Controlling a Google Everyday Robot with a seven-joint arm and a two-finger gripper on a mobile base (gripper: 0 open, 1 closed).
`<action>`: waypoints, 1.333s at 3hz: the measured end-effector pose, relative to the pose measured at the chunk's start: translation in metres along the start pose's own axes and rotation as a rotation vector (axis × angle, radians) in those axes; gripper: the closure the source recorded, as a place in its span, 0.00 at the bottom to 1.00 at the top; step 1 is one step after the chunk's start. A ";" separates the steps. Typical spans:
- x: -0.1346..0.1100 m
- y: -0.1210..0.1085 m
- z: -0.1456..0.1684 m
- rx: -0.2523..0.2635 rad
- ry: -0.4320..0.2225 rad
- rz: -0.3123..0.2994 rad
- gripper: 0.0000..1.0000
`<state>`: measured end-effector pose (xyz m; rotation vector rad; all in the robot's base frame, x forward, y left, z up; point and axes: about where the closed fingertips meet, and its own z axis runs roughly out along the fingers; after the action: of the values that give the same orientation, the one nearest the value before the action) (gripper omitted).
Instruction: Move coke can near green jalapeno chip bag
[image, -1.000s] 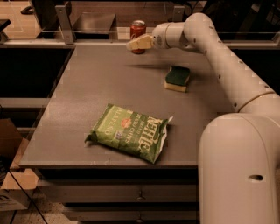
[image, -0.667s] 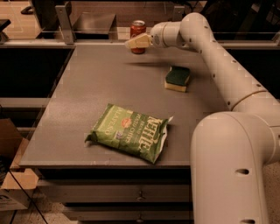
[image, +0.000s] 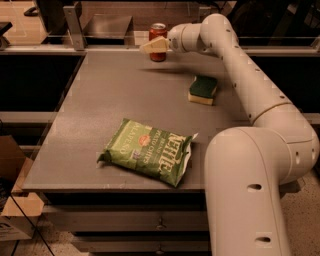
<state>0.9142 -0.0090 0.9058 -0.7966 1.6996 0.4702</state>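
Your hand (image: 154, 46) was out at the far edge of the desk (image: 100, 100), at the end of the arm (image: 240, 65), which reached across from the right side of the view. The coke can (image: 158, 32) stood upright right there, and the pale tip of the hand crossed in front of its middle, so the silver top showed above the hand and a band of red below it. From this view the hand and the can overlapped, but you could not tell whether the hand was open around the can, closed on it, or only just in front of it. The can's base appeared to sit on the desk surface. The green jalapeno chip bag (image: 147, 151) lay flat near the front edge of the desk, well apart from the can and the hand, with its lettering facing up and its length running at a slant. A green-and-yellow sponge (image: 203, 89) lay between the two ends, off to the right, just left of the arm's forearm.
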 end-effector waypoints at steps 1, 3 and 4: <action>-0.005 0.003 0.007 -0.012 -0.001 -0.004 0.15; -0.005 0.002 0.009 -0.010 0.005 0.002 0.62; -0.018 0.006 -0.008 -0.041 -0.017 -0.011 0.85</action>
<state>0.9070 -0.0055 0.9245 -0.8292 1.6737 0.5039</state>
